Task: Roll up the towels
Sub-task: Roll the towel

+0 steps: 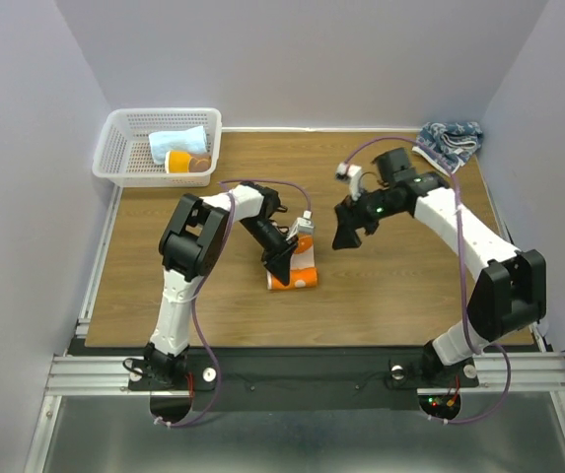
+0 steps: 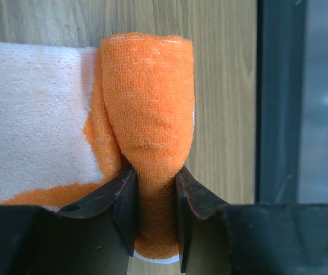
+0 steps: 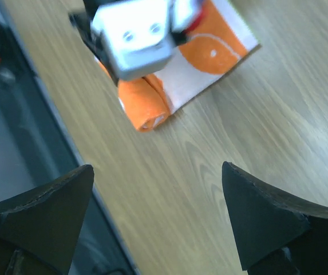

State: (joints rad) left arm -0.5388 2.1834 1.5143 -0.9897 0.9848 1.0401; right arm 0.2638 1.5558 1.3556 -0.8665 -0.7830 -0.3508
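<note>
The white towel with orange prints lies mid-table, its near edge wound into an orange roll; the flat white part spreads out beside it. My left gripper is shut on one end of that roll, both jaws pressing into the cloth. In the top view the left gripper sits right on the towel. My right gripper hangs open just right of it, with nothing between its fingers; its camera sees the rolled towel ahead. The dark-blue-and-white towel lies crumpled at the back right corner.
A white mesh basket stands at the back left, holding a light blue cloth and a rolled orange-and-brown one. Grey walls close in the table on three sides. A metal rail runs along the near edge.
</note>
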